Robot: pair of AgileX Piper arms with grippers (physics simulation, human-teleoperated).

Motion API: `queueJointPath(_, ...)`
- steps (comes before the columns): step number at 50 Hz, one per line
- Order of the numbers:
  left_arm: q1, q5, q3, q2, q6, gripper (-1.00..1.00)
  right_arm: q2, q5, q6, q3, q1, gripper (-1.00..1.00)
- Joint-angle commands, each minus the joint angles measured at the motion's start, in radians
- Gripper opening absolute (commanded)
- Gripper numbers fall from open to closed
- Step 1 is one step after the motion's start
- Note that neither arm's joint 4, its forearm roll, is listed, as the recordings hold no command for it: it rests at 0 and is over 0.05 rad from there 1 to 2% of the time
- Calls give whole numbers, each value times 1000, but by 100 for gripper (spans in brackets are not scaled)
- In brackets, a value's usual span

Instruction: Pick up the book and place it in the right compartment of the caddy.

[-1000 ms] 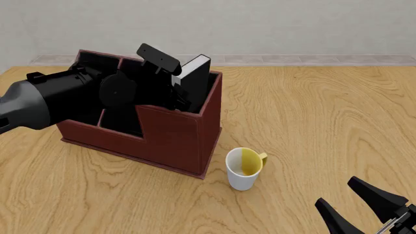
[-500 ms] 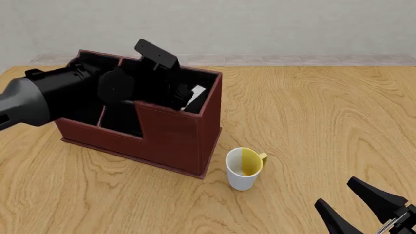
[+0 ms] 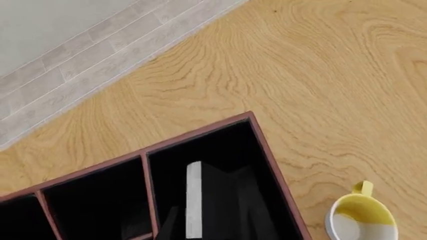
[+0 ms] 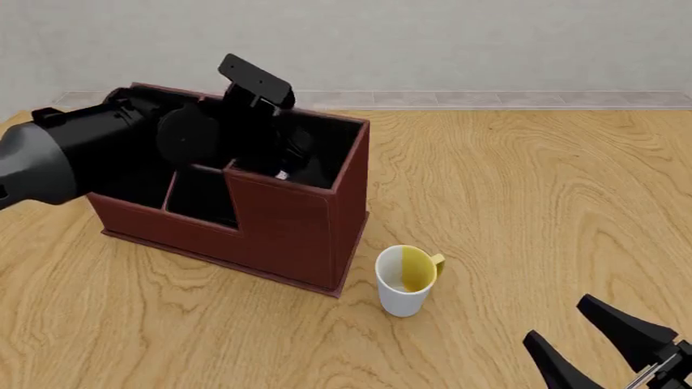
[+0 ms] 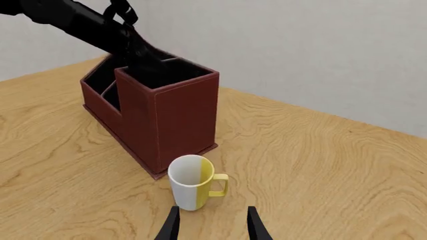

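The dark red-brown caddy (image 4: 292, 223) stands left of centre on the table. The black book (image 3: 193, 200), with its white page-edge strip, stands down inside the right compartment (image 3: 230, 142), below the rim. In the front view the left arm hides almost all of the book. My left gripper (image 4: 287, 166) hangs over that compartment, its dark fingers apart on either side of the book in the left wrist view (image 3: 213, 222). My right gripper (image 4: 611, 348) is open and empty near the table's front right; the right wrist view shows it too (image 5: 212, 227).
A white and yellow mug (image 4: 406, 279) stands just in front of the caddy's right front corner, also in the right wrist view (image 5: 192, 182) and the left wrist view (image 3: 360, 222). The table's far edge meets a grey floor strip (image 3: 100, 55).
The book, first sticking up above the caddy's rim in the left gripper, has gone down into the right compartment. The left wrist has risen slightly. The right arm has not moved.
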Motion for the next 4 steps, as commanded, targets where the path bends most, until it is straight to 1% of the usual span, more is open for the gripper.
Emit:
queueJointPath(1,-5,13,-21,-24,-4,100,-6,8,0,-4,-2,100)
queueJointPath(4,-7,27,-30,-44,-2,100,-1,6,-1,-8,-1,100)
